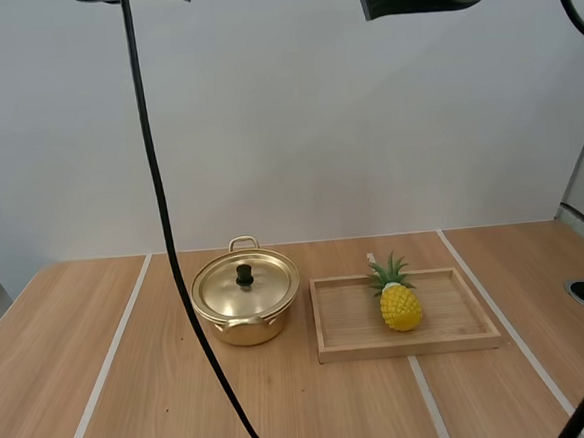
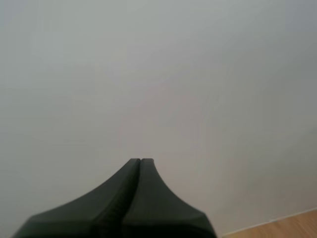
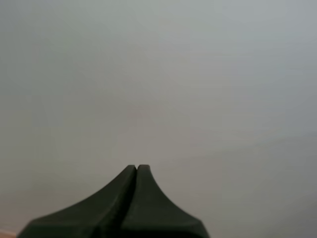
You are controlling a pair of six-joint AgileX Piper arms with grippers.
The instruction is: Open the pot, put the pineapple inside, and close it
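Pot lidded, pineapple on tray, both grippers clenched on nothing.

Item 1: gold pot [image 1: 241,325], two handles, on the wooden table [image 1: 114,392]; its lid [image 1: 262,286] sits closed, with a black knob [image 1: 244,274] at its centre. Item 2: wooden tray [image 1: 345,328], just to the right of the pot. Item 3: yellow pineapple [image 1: 400,308], green crown toward the tray's far rim, resting inside the tray near its middle, well apart from the pot. Item 4: left gripper [image 2: 140,160], fingers pressed together as one dark wedge, holding nothing. Item 5: right gripper [image 3: 136,167], fingers likewise pressed together, empty; in the high view it hangs far above the tray.
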